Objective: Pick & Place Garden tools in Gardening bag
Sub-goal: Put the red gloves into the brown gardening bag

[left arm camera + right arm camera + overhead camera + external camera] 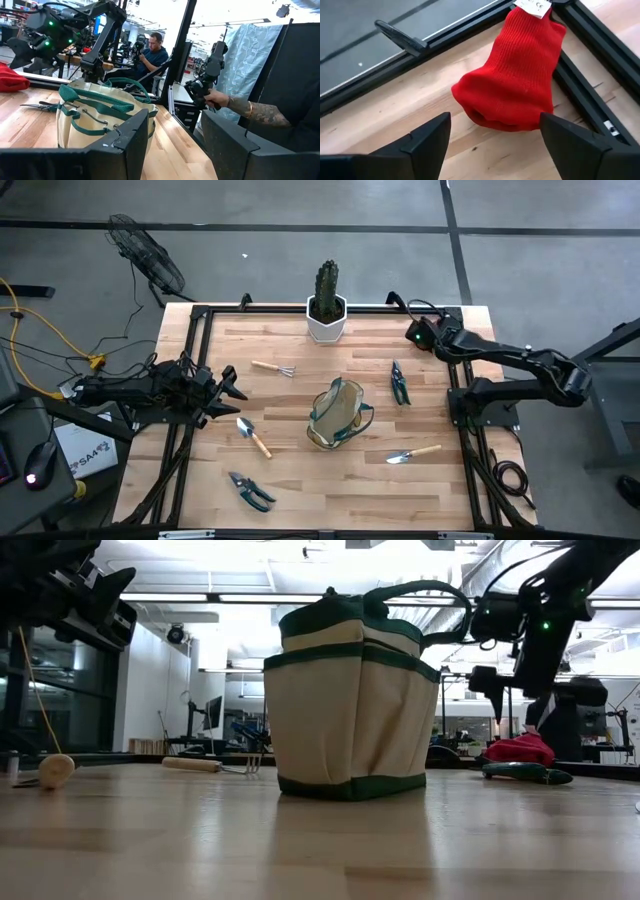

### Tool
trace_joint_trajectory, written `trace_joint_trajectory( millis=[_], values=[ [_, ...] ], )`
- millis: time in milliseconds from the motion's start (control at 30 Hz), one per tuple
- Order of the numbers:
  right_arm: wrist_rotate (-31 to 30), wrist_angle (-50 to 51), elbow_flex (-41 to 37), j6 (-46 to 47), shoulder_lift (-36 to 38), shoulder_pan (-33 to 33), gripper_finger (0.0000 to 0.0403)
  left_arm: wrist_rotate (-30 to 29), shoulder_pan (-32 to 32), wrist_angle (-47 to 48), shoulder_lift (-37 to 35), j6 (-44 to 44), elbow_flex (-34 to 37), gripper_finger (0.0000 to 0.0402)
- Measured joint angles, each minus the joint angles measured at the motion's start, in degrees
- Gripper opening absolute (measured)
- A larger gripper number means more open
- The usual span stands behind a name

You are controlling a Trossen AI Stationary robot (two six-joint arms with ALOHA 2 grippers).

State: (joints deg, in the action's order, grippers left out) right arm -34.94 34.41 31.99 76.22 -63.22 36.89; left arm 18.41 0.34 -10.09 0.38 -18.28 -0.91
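The olive-and-tan gardening bag (338,415) stands upright mid-table, mouth open. Around it lie two trowels (253,437) (412,453), a mini rake (273,368) and two pruning shears (250,490) (400,383). The red glove (512,75) lies in the far right corner, its tagged end resting on a black frame rail (585,30). My right gripper (495,125) hovers open just above it, slanting down, a finger to either side, touching nothing. My left gripper (232,385) waits open at the left edge, facing the bag (100,115).
A cactus in a white pot (327,305) stands at the far edge. Black frame rails (200,340) border the table. Beyond the table, a person's arm (250,107) holds a controller. Bare wood shows along the near edge (340,500).
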Motion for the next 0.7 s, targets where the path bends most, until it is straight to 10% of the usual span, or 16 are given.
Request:
trace_joint_trajectory(
  millis=[700],
  values=[
    [-4.87,-7.22,-3.92,12.61,-11.11,-0.41,0.0291,-0.13,0.00,0.02,0.00,0.00,-0.02,0.0180]
  ],
)
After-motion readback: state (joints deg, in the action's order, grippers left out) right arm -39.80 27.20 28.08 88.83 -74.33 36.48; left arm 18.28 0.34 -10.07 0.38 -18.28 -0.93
